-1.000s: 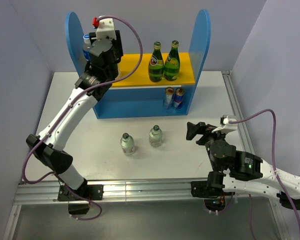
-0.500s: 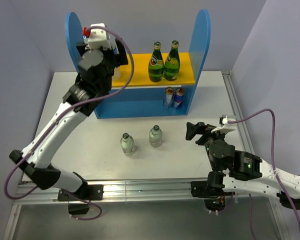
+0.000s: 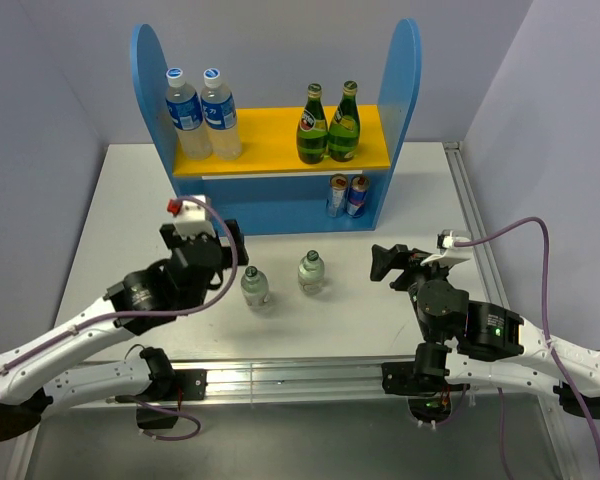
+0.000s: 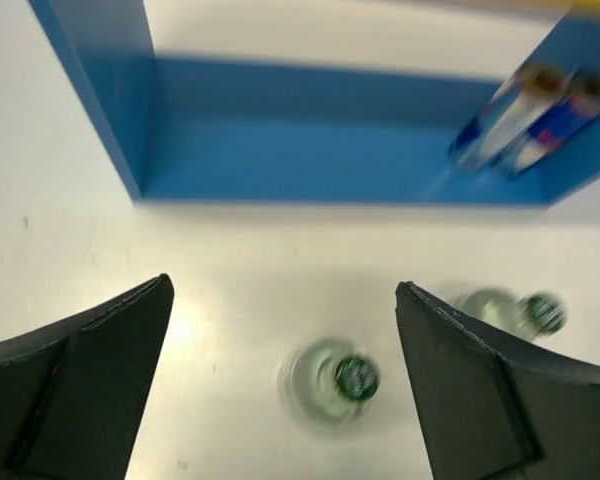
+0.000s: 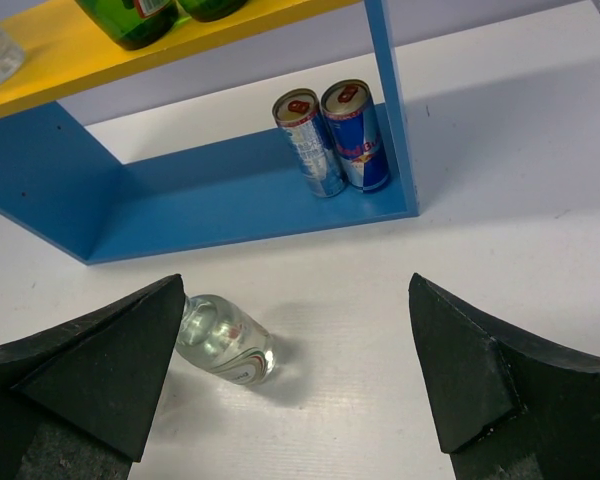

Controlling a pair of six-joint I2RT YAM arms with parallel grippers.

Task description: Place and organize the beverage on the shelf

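Your left gripper (image 4: 282, 295) has pulled back from the shelf (image 3: 405, 70) at the table's (image 3: 130, 200) 12 o'clock, fingers wide and empty, near a small clear bottle (image 3: 255, 287). Two water bottles (image 3: 185, 105) stand at its yellow board's (image 3: 280, 152) 9 o'clock end. Your right gripper (image 5: 297, 290) gapes wide at 4 o'clock.

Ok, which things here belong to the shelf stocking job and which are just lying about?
Belongs to the job: shelf; left clear bottle and right clear bottle on the table; shelved water bottles, green bottles, cans.
Just there: table, metal rail. No loose clutter visible.
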